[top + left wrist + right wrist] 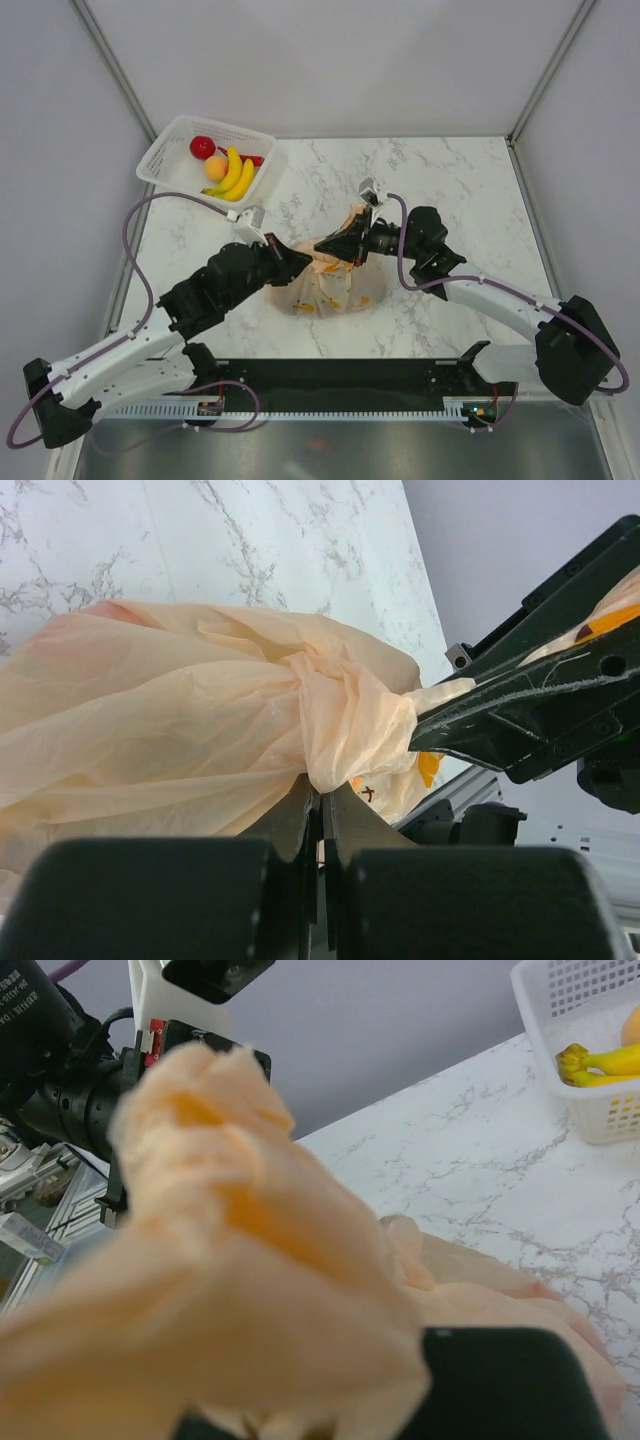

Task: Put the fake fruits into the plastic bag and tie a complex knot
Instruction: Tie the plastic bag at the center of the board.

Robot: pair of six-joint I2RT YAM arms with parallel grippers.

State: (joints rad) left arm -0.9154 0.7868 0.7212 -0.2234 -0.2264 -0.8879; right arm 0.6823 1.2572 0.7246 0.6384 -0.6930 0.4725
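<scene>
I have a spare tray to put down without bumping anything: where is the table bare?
Bare marble table runs along the far edge from the white basket to the right corner. A smaller patch lies front right of the plastic bag. Crowded: the middle, where left gripper and right gripper pinch the bag.

plastic bag (pixel 150 710) print unreadable, no other text

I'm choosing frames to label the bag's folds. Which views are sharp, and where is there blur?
Top external: evenly lit, sharp, the plastic bag small between the arms. Left wrist: bag folds crisp, the left gripper at the bottom edge soft. Right wrist: bunched bag plastic fills the foreground out of focus; the white basket behind is sharper.
</scene>
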